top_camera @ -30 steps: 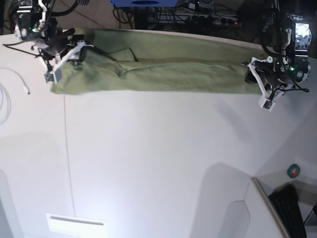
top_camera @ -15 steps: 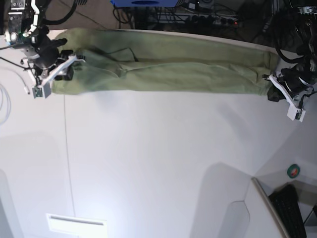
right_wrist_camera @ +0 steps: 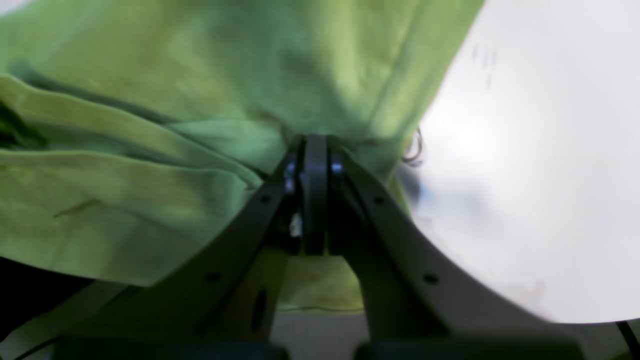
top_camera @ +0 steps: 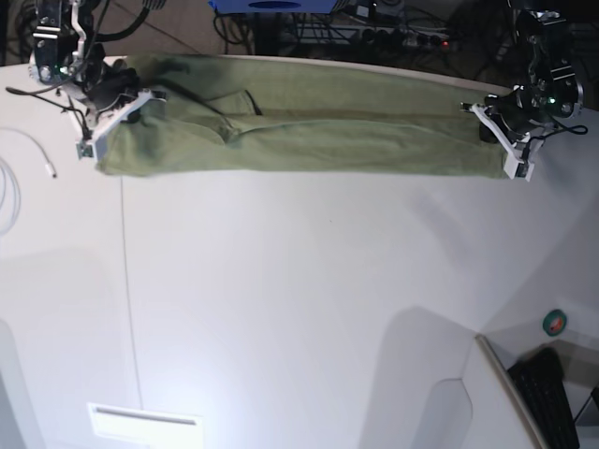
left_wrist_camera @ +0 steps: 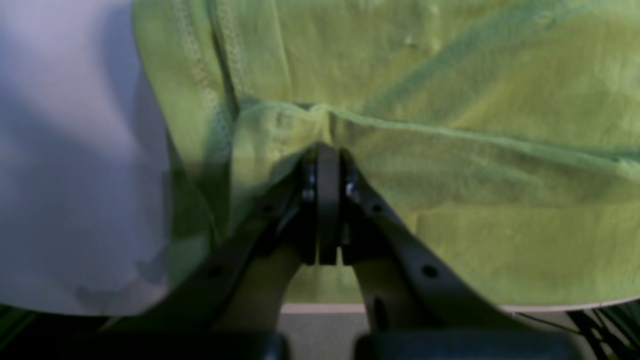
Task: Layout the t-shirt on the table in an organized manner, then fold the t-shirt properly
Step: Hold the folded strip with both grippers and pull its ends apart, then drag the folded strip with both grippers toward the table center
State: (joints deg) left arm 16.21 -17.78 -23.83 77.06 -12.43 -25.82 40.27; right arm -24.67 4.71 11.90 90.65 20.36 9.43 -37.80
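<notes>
The olive-green t-shirt point(top_camera: 299, 126) lies as a long narrow band along the far edge of the white table point(top_camera: 299, 299). My right gripper point(top_camera: 140, 101), at the left of the base view, is shut on the shirt's left end. The right wrist view shows its jaws point(right_wrist_camera: 315, 142) pressed together on a bunched fold of the t-shirt point(right_wrist_camera: 150, 190). My left gripper point(top_camera: 489, 126), at the right of the base view, is shut on the other end. In the left wrist view its jaws point(left_wrist_camera: 327, 150) pinch a ridge of the t-shirt point(left_wrist_camera: 450, 75) beside a stitched hem.
A white cable point(top_camera: 33, 150) lies at the table's left. A thin dark seam point(top_camera: 126, 281) runs down the tabletop. A green tape roll point(top_camera: 555, 323) and a black keyboard point(top_camera: 552, 398) sit off the table's right corner. Cables crowd the floor behind the far edge.
Both grippers have gone from open to shut on the shirt's two ends. Both have also drawn back in from where they stood half a second ago.
</notes>
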